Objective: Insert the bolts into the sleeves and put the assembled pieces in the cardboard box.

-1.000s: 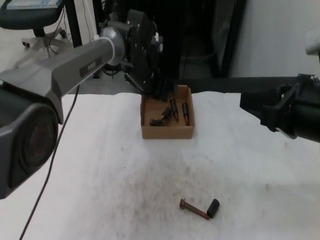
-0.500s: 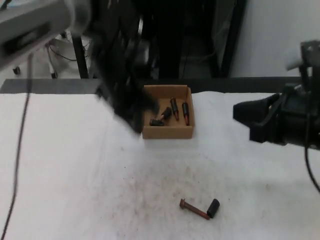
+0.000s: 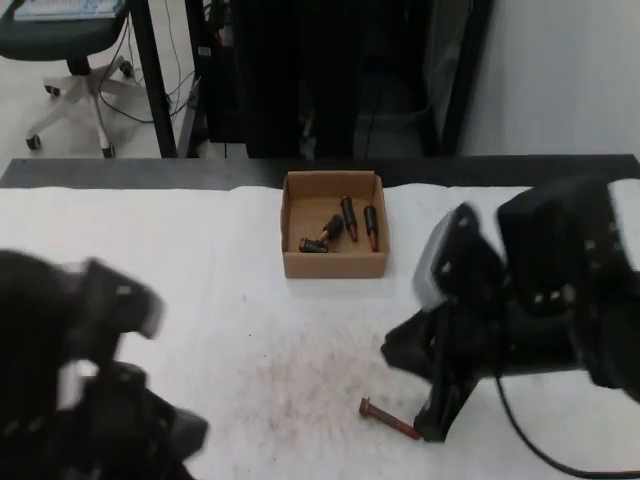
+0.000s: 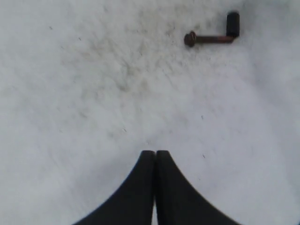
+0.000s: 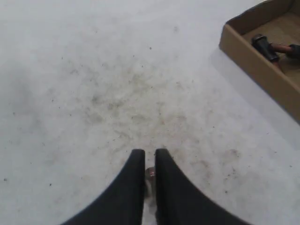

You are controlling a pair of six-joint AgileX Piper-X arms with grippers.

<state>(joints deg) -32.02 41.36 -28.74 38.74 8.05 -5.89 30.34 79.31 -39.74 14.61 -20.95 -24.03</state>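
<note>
Stained white cloth [image 3: 250,330] over the bench. At lower centre of the high view, rusty bolt [image 3: 388,418] lying left-to-right, tip touching black sleeve [image 4: 233,23], not yet inserted. Directly above that end, right gripper [image 5: 150,151], jaws drawn to a thin slit. Farther off at lower left, left gripper [image 4: 155,152], jaws pressed together. At upper centre, cardboard box [image 3: 334,264] with apparently assembled pieces inside. No legible print.

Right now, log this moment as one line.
left end effector shut, over cloth | right end effector low at bolt | sleeve beside bolt tip, not on it | cardboard box holds assembled pieces
</note>
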